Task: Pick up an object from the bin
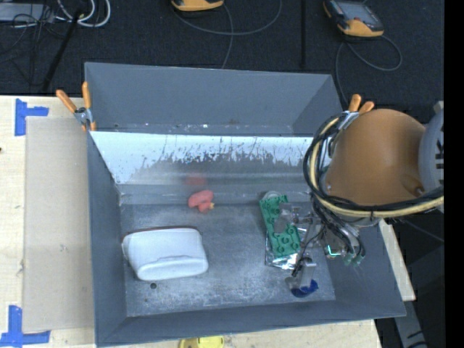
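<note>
Camera view: gripper (303, 256) low in the bin (210, 100), hanging off the wrist under its orange cover (377, 154). Cables and linkage crowd it; cannot tell whether it is wide or narrow, nor whether it holds anything.

Directly beneath and just ahead of the gripper: green packet (279, 227). Long, flat, green printed body with a shiny clear-silver wrap at the end nearest the gripper. Lies flat on the bin floor, its far end running away toward the back wall.

Handling, as a judgement: likely light, thin and limp. The film looks slick and crinkly, so it could slide out of a shallow pinch or fold when lifted. Best hold is probably across the narrow width on the green body, where the contents give some stiffness, not on the loose shiny end. Nothing fragile apparent.

Just beside the gripper, on its side toward the bin's front edge: small blue thing (304, 288), kind unclear, close to touching the packet's end.

Farther out, well apart beyond the packet: small pink lump (201, 200), rounded, soft-looking.

Farthest from the gripper: white tub (167, 254), smooth, rounded corners, bulky; probably too broad for an easy pinch.
</note>
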You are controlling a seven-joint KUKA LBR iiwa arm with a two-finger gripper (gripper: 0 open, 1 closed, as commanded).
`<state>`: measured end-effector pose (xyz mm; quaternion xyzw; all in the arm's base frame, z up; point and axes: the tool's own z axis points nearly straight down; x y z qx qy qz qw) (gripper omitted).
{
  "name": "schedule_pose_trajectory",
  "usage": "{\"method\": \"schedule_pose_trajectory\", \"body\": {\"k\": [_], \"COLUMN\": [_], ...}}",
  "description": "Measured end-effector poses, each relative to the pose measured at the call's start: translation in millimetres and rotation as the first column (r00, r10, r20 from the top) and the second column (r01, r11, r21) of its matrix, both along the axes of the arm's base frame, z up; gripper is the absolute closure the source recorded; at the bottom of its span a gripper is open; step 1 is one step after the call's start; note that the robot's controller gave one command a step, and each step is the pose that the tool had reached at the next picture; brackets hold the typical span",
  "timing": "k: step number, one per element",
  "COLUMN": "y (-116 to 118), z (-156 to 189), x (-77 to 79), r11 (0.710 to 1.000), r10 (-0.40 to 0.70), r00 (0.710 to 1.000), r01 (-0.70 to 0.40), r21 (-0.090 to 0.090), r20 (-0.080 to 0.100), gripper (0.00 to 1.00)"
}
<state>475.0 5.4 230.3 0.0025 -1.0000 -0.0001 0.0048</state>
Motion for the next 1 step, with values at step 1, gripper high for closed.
{"method": "schedule_pose_trajectory", "body": {"k": [1], "y": [-102.2], "z": [-72.6], "x": [72.2], "r11": [0.957], "r10": [0.29], "r00": [0.957], "r01": [-0.291], "r21": [-0.001], "r20": [0.008], "gripper": [0.0]}}
